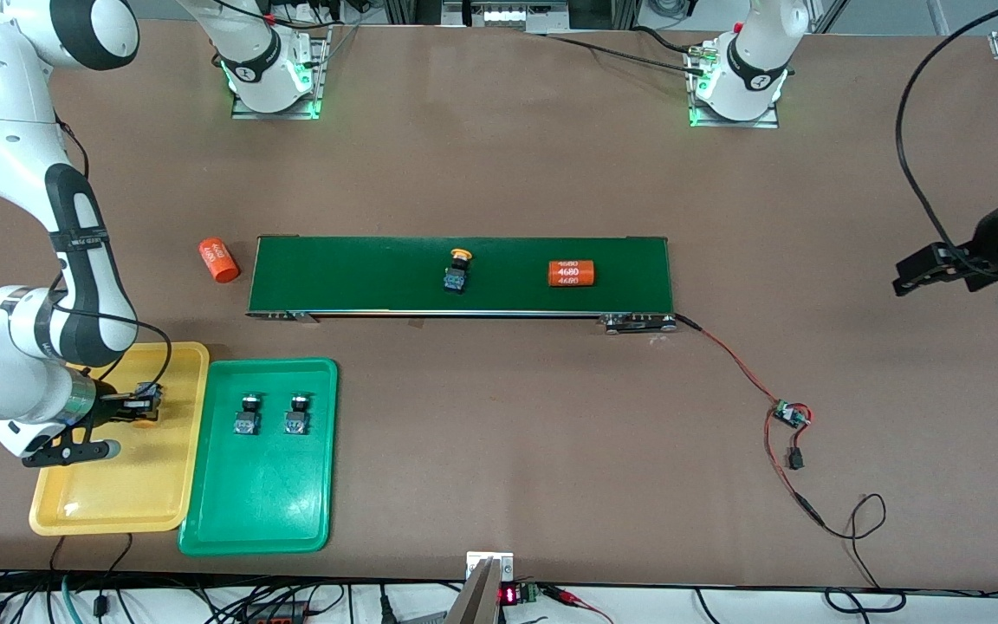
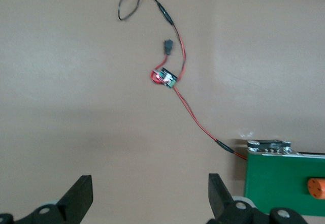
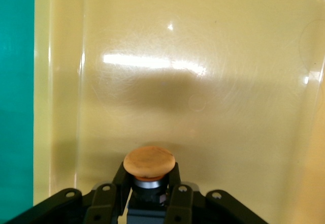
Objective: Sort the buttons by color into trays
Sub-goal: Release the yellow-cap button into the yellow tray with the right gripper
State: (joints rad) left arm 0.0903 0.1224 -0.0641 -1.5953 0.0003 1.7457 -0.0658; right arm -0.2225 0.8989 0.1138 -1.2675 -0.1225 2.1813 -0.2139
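Note:
My right gripper [image 1: 145,406] [image 3: 149,177] is low over the yellow tray [image 1: 118,511] [image 3: 203,56], shut on a yellow-orange button [image 1: 146,422] [image 3: 149,162]; its fingers clamp the black body under the cap. A second yellow-orange button [image 1: 457,269] stands on the conveyor belt [image 1: 360,277]. Two green buttons [image 1: 247,414] [image 1: 296,413] sit side by side in the green tray [image 1: 256,511], which lies beside the yellow one. My left gripper [image 1: 902,282] [image 2: 151,193] is moving, open, over bare table at the left arm's end, holding nothing.
An orange cylinder [image 1: 571,274] with white print lies on the belt; another [image 1: 218,260] lies on the table off the belt's end toward the right arm. Red and black wires with a small circuit board [image 1: 790,414] [image 2: 166,77] trail from the belt's other end.

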